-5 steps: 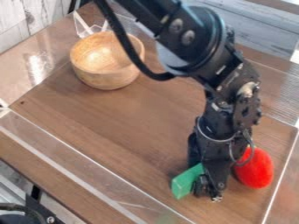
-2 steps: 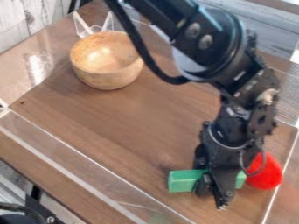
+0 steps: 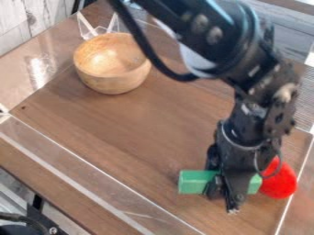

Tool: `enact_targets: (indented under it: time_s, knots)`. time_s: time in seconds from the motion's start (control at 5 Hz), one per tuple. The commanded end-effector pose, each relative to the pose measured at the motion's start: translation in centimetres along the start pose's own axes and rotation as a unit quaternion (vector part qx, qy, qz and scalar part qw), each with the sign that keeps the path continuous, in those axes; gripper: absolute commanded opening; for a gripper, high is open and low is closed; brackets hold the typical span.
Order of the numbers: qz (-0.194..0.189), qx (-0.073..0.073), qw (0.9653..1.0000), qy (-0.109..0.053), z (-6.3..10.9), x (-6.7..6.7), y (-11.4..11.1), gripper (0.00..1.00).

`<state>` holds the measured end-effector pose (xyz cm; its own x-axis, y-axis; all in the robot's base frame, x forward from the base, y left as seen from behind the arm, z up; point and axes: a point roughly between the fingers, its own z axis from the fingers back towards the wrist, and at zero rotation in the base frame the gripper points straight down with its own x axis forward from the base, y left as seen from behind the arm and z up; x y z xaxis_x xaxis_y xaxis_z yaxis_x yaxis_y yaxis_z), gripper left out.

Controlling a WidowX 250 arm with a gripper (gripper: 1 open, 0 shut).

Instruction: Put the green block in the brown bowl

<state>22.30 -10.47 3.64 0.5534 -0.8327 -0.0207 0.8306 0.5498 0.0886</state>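
The green block (image 3: 194,182) is a short bright bar at the near right of the wooden table (image 3: 117,128). My gripper (image 3: 233,193) points straight down and is shut on its middle, so one green end sticks out on each side of the black fingers. The block seems just off the tabletop, though contact underneath is hard to judge. The brown bowl (image 3: 110,62) stands upright and empty at the far left, well apart from the gripper.
A red strawberry-like toy (image 3: 281,183) lies right beside the gripper on its right. The black arm (image 3: 215,46) arches over the table from the back. A pale raised border (image 3: 73,174) runs along the table's front-left edge.
The fingers have closed across the green block. The block has swung from slanted to nearly level, and gripper and block sit slightly higher and further right than a second ago.
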Motion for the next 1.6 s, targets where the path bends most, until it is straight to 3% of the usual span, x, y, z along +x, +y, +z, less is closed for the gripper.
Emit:
enact_targets:
  time_s: [0.0,0.4,0.8,1.0,1.2,1.4]
  knots:
    - [-0.014,0.023,0.9994,-0.021,2.3,-0.1,1.1,0.0]
    - [-0.061,0.036,0.9973,-0.018,0.3,-0.1,1.7,0.0]
    - [-0.09,0.039,0.995,-0.018,1.6,-1.3,2.5,0.0]
    - [-0.062,0.045,0.9971,0.008,2.5,-1.7,2.3,0.0]
    - [-0.067,0.052,0.9959,0.031,4.7,-2.0,2.7,0.0]
    - [-0.066,0.07,0.9939,0.053,7.8,-3.1,4.3,0.0]
